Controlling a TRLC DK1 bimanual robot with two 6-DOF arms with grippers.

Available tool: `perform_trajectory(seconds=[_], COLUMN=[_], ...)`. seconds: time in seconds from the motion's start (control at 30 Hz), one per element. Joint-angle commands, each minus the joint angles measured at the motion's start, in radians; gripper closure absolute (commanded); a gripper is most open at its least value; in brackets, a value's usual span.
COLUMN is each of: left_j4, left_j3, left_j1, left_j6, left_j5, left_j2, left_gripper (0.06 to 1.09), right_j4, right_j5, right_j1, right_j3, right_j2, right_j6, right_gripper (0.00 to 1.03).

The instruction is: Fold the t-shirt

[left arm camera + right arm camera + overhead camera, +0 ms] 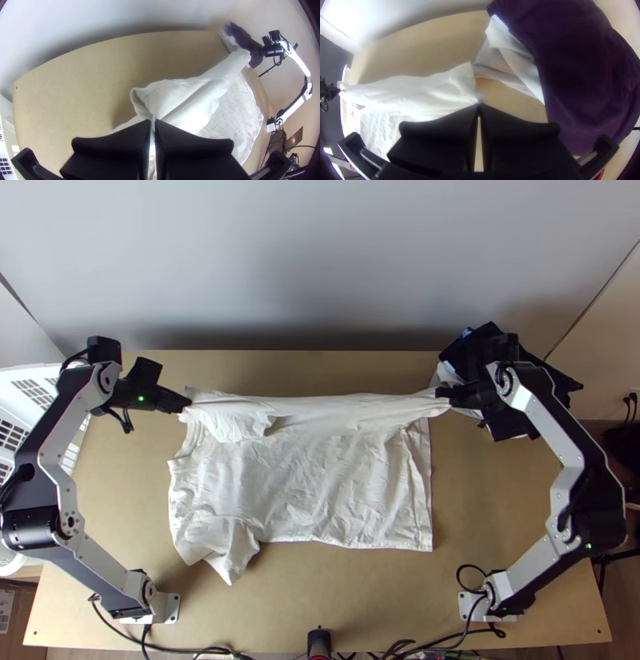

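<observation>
The white t-shirt (304, 484) lies on the table, its far edge raised and stretched between both grippers; a sleeve bunches out at the near left. My left gripper (186, 404) is at the shirt's far left corner. In the left wrist view my left gripper (153, 123) is shut on the white cloth (186, 100), which hangs in folds. At the far right corner is my right gripper (445, 394). In the right wrist view my right gripper (479, 106) is shut, with the tip of the shirt (420, 96) pinched between its fingers.
A dark purple and white pile of cloth (500, 412) lies at the table's far right, under and beside the right gripper. A white plastic basket (32, 396) stands beyond the table's left edge. Cables (240, 652) run along the near edge.
</observation>
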Motion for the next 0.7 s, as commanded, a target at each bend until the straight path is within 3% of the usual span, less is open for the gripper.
perform_trajectory(seconds=[0.0, 0.67], left_j4=[-0.002, -0.049], left_j3=[-0.021, -0.108], left_j1=[0.005, 0.007], left_j6=[0.006, 0.06], left_j5=[0.005, 0.008], left_j2=[-0.03, -0.135], left_gripper=[1.05, 1.05], right_j4=[-0.002, -0.08], right_j5=[0.001, -0.028], right_j1=[-0.003, 0.008], right_j3=[-0.08, -0.155], right_j2=[-0.086, -0.253], right_j6=[-0.018, -0.047], right_gripper=[1.0, 1.0])
